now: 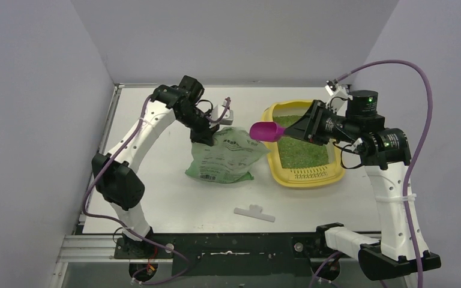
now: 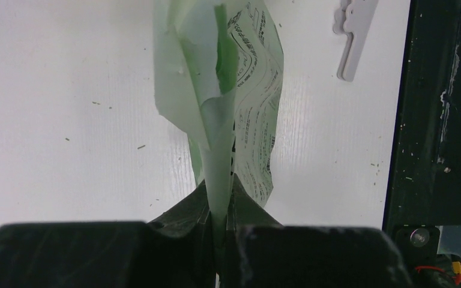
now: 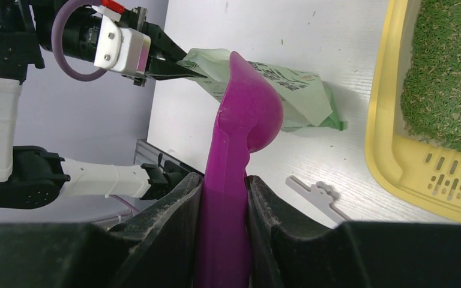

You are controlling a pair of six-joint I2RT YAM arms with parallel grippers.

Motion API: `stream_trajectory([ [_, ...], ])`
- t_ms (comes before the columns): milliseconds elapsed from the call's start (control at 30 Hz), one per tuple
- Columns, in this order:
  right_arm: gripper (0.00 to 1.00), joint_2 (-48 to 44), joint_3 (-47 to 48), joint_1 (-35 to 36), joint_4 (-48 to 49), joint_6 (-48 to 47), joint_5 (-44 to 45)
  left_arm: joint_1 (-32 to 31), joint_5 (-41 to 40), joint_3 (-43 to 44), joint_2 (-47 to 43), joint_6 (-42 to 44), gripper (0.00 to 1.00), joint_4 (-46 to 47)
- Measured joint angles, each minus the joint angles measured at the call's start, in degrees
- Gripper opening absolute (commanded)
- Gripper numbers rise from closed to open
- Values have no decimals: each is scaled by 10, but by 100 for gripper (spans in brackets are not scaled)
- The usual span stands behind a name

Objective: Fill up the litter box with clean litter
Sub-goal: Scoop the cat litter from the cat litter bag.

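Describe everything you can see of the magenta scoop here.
The magenta scoop looks like smooth, glossy plastic: a rounded bowl on a flat handle. The right gripper clamps the handle, holding it in the air between the green bag and the litter box, bowl toward the bag. Nothing else visibly touches it. Its bowl looks empty.
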Motion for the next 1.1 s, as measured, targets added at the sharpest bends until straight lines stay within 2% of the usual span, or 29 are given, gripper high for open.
stream_trajectory([
  [167,0,0,0,14,-1,-1,-9,-6,-9,-52,-40,-23,0,32],
  [567,0,2,-5,84,-22,-28,29,-18,-16,-71,-51,-49,0,56],
  [800,0,18,-11,85,-33,-45,83,-23,-17,-85,-63,-50,0,61],
  [1100,0,30,57,85,-43,-52,58,-24,-30,-106,-82,-50,0,63],
])
